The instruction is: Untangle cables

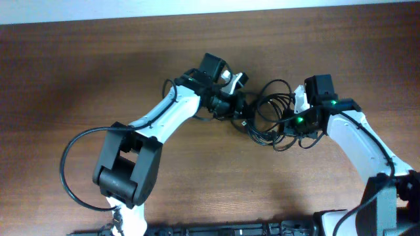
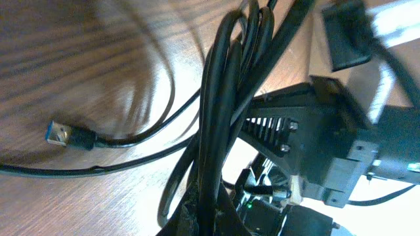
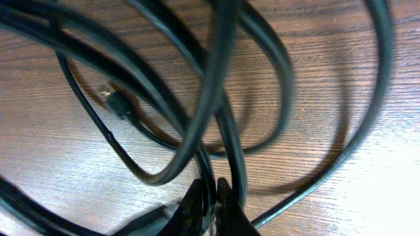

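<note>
Near the middle of the table [image 1: 98, 65]: cables [image 1: 269, 108], one tangled heap, no strand freed yet; left gripper [image 1: 237, 108] and right gripper [image 1: 289, 126] each closed tight on strands at opposite sides.

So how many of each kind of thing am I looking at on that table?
Robot arms: 2, the left arm and the right arm
Hands: 2, the left hand and the right hand, both pinched on cable
Tangle of black cables: 1, too knotted to count the separate cords
Total: 5
</note>
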You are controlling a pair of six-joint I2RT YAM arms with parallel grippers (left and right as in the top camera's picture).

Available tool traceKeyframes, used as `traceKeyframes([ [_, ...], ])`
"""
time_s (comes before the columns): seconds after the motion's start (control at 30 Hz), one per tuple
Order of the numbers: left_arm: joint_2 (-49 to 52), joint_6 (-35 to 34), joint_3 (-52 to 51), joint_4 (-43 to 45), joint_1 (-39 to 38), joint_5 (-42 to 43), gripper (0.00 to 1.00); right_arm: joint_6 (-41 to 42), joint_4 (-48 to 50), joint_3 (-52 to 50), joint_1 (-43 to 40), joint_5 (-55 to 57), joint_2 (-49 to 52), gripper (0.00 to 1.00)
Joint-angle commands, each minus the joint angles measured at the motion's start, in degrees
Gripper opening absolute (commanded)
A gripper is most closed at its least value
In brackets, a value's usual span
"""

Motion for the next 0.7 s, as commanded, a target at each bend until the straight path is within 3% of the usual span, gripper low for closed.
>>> traceKeyframes([
  [0.0, -1.77, 2.58, 1.38, -1.40, 3.74, 2.49, 0.00, 2.73, -0.46, 0.92, 0.04, 3.96, 1.09, 0.04],
  [0.1, -1.77, 2.67, 1.38, -3.19, 6.43, 3.41, 0.00, 3.93, -0.70, 0.92, 0.04, 5.68, 1.09, 0.04],
  [0.23, -1.77, 13.03, 1.38, -4.81, 8.96, 9.51, 0.01, 3.93, -0.72, 0.92, 0.04, 5.66, 1.09, 0.04],
  [0.27, -1.77, 17.62, 1.38, -6.19, 9.20, 8.07, 0.04, 3.93, -0.70, 0.92, 0.04, 5.66, 1.09, 0.04],
  [0.33, -1.77, 31.71, 1.38, -13.22, 9.29, -3.63, 0.08, 3.93, -0.72, 0.92, 0.04, 5.66, 1.09, 0.04],
  [0.4, -1.77, 36.02, 1.38, -17.03, 9.29, -12.59, 0.08, 3.96, -1.11, 0.92, 0.04, 6.19, 1.09, 0.04],
  [0.47, -1.77, 35.32, 1.38, -18.91, 9.60, -25.99, 0.07, 6.67, -2.86, 0.92, 0.04, 11.39, 1.09, 0.04],
  [0.6, -1.81, 35.30, 1.84, -18.84, 11.78, -22.88, 0.00, 6.69, -3.19, 0.92, 0.04, 13.09, 1.09, 0.04],
  [0.63, -1.81, 34.58, 2.08, -18.64, 12.68, -22.86, 0.00, 6.64, -2.91, 0.94, 0.04, 11.61, 1.09, 0.11],
  [0.67, -1.81, 33.88, 2.23, -18.67, 13.09, -22.73, 0.00, 5.42, -2.14, 0.94, 0.04, 8.61, 1.09, 0.26],
])
